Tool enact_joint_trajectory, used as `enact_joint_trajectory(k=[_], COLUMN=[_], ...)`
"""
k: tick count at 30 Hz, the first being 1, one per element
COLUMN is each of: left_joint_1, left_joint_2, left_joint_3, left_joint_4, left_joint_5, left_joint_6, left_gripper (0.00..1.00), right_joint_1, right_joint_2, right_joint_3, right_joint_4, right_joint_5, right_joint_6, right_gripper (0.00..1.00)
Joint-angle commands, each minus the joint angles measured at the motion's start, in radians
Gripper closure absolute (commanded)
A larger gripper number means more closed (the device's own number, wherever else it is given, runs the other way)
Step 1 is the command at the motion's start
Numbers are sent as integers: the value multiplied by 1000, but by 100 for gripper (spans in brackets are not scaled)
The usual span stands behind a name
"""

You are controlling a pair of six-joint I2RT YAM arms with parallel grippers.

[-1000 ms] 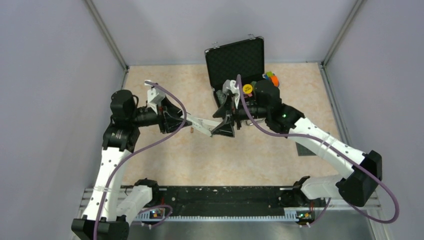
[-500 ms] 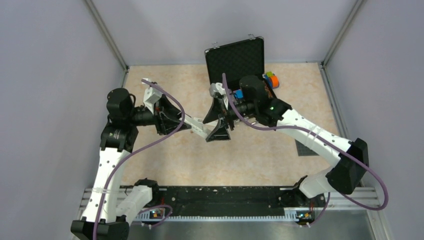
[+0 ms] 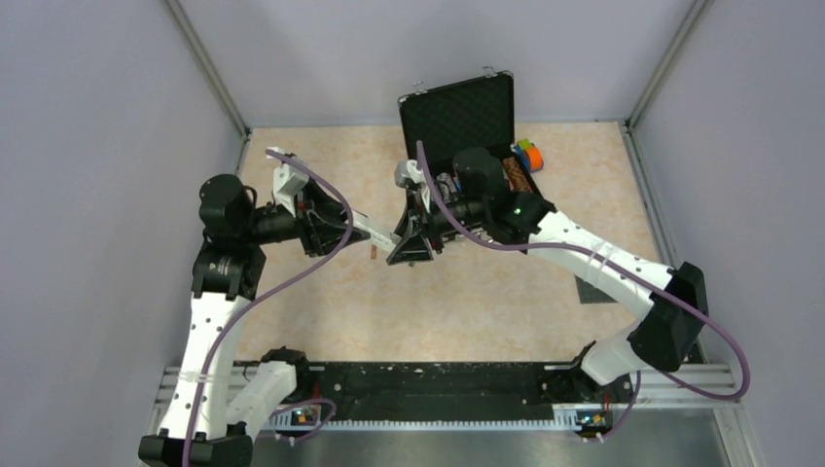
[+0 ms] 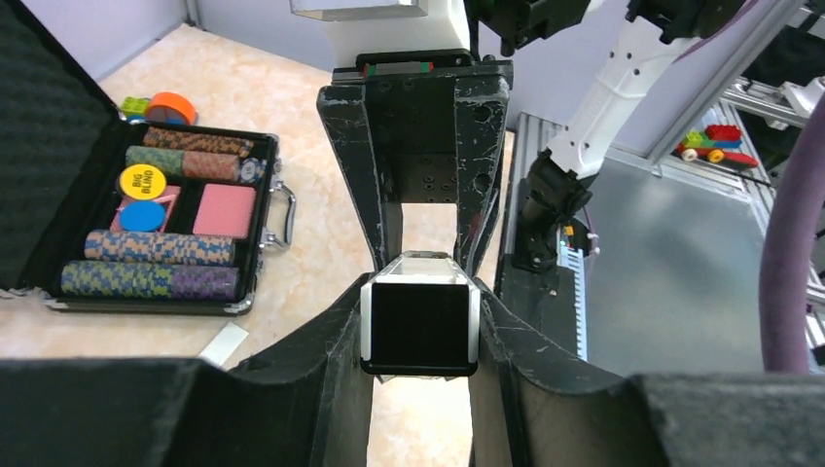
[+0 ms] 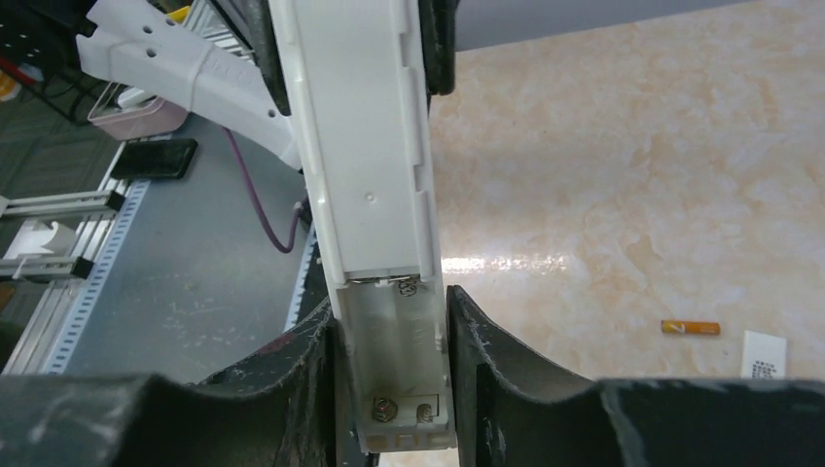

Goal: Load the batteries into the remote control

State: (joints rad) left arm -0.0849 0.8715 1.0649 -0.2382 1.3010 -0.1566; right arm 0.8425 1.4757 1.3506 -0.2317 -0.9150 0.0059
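Note:
The white remote control [image 3: 375, 233] hangs above the table between both grippers. My left gripper [image 3: 348, 227] is shut on one end; in the left wrist view [image 4: 420, 304] that end shows as a dark square [image 4: 418, 326]. My right gripper [image 3: 401, 236] is shut on the other end. In the right wrist view [image 5: 391, 313] the battery compartment [image 5: 399, 355] lies open and empty, with two springs at the bottom. The brownish-red battery [image 3: 372, 255] lies on the table below the remote and shows in the right wrist view [image 5: 691, 328]. The green battery is out of view.
An open black case [image 3: 457, 117] of poker chips [image 4: 156, 224] stands at the back. Toy bricks [image 3: 528, 154] lie to its right. A grey baseplate [image 3: 593, 289] lies at the right. A small white flat piece [image 5: 764, 355] lies near the battery.
The left gripper has risen a little and the right gripper has moved left, with the remote between them. The right arm has reached further from the case, and the battery now shows below the remote.

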Motion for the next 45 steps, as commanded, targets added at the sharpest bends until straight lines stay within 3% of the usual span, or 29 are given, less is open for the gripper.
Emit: enact_joint_trajectory(k=[1,2,3,5,9,12,16,23,25,28,30,38,41,45], left_joint_1=[-7,-7,-7,-7,-8,-16,-84,-118,-118,-119,-123,-145,-149,-151], left_joint_2=[-41,-46,-55,-78,-108,-99,-113,-91,-83,-75,-68,-31,-24,-3], left_joint_3=[-12,-22,-38,-93,-247,-301,-344,-325,-320,-321,-322,-322,-321,-323], left_joint_4=[69,82,109,192,473,480,514,470,421,402,393,351,334,328], left_joint_5=[-90,-132,-179,-303,-576,-744,-897,-965,-993,-1011,-1017,-1018,-1030,-1023], left_joint_6=[-15,-40,-75,-156,-445,-609,-694,-729,-747,-796,-821,-801,-784,-770], left_gripper=[65,38,19,7,1,2,1,1,8,28,36,31,37,54], right_joint_1=[7,8,7,8,28,63,116,172,184,190,190,191,191,191], right_joint_2=[-30,-38,-46,-63,-77,-67,-50,3,12,29,39,90,95,98], right_joint_3=[12,2,-6,-28,-71,-83,-103,-85,-79,-72,-72,-35,-32,-29], right_joint_4=[119,134,152,198,285,306,340,324,318,304,304,279,271,273], right_joint_5=[158,183,208,260,397,538,691,835,876,932,950,963,967,946], right_joint_6=[91,100,106,133,170,170,156,89,74,61,57,59,69,82], right_gripper=[82,85,87,90,90,90,90,90,90,90,90,89,88,87])
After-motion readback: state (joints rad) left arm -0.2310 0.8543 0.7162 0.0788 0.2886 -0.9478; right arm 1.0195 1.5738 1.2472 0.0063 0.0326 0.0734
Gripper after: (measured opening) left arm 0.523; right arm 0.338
